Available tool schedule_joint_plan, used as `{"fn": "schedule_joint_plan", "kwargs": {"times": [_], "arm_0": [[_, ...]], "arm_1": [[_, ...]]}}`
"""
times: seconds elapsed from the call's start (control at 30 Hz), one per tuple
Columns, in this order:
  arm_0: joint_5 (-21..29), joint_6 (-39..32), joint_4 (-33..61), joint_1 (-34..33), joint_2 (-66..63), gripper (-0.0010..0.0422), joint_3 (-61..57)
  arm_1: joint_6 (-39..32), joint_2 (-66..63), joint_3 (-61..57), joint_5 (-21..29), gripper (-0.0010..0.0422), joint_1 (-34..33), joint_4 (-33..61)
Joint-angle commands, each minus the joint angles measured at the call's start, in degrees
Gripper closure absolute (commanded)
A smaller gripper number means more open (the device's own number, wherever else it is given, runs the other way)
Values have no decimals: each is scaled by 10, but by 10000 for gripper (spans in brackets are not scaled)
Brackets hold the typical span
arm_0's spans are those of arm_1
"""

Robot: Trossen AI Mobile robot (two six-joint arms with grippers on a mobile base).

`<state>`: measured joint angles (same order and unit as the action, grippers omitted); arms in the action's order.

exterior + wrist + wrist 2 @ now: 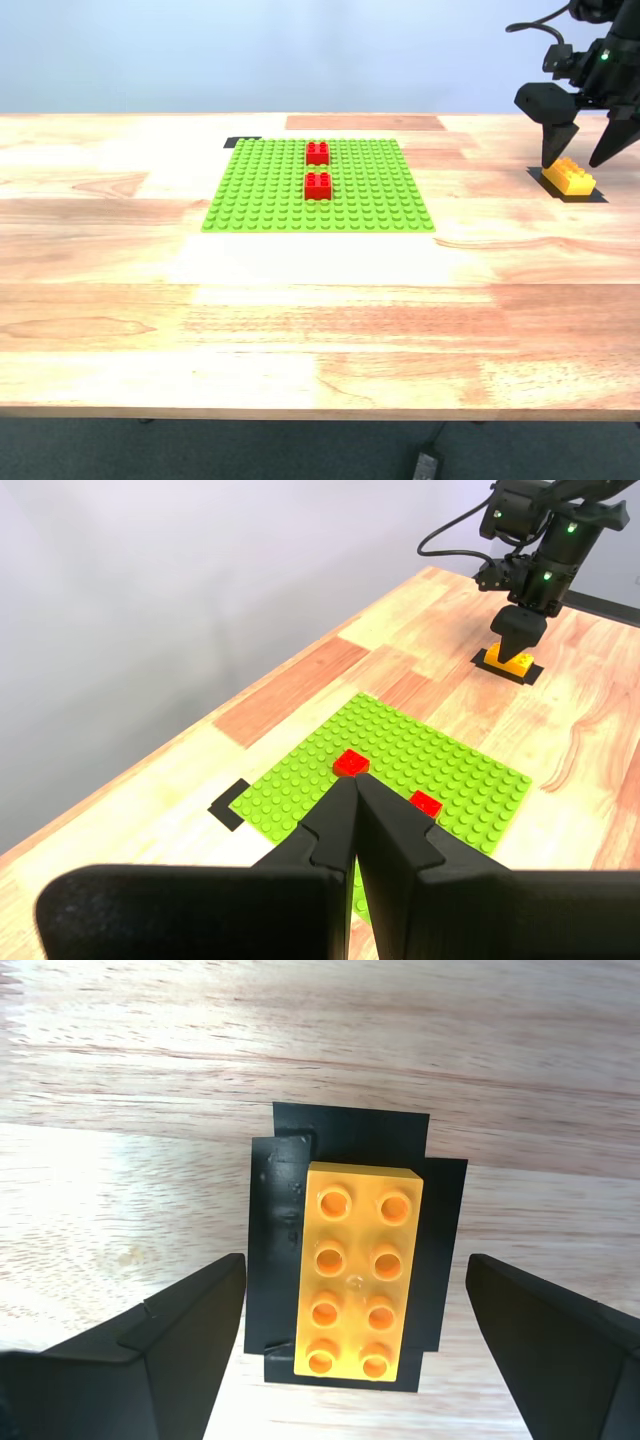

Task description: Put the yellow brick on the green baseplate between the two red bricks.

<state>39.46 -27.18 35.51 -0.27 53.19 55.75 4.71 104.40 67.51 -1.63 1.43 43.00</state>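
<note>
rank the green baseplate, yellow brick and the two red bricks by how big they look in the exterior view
1. green baseplate, by far the largest
2. yellow brick
3. the two red bricks: they look alike; the nearer one appears slightly bigger, likely only from nearness to the camera

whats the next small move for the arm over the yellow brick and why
Probably lower my second gripper a little further and close. Its jaws stand open on either side of the yellow brick, which lies flat on black tape and is not yet held. The gap between the two red bricks on the green baseplate is unfilled.
</note>
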Motion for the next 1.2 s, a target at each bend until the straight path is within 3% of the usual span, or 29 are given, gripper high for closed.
{"fn": "schedule_joint_plan", "kwargs": {"times": [0.03, 0.37, 0.87, 1.1, 1.2], "arm_0": [[0, 0, -2, 0, 0, 412, 0], [0, 2, -2, 0, -1, 412, 1], [0, 4, 2, 0, -3, 412, -1], [0, 4, -2, 0, -3, 412, 0], [-1, 4, -14, 0, -3, 412, -1]], "arm_1": [[-1, 14, -1, 0, 114, 0, -1], [-14, 30, -3, 5, 137, 0, -11], [4, 9, -3, 2, 415, 0, -25], [58, -65, 52, -3, 395, 18, 23], [94, -89, 91, -29, 395, 44, 47]]}}
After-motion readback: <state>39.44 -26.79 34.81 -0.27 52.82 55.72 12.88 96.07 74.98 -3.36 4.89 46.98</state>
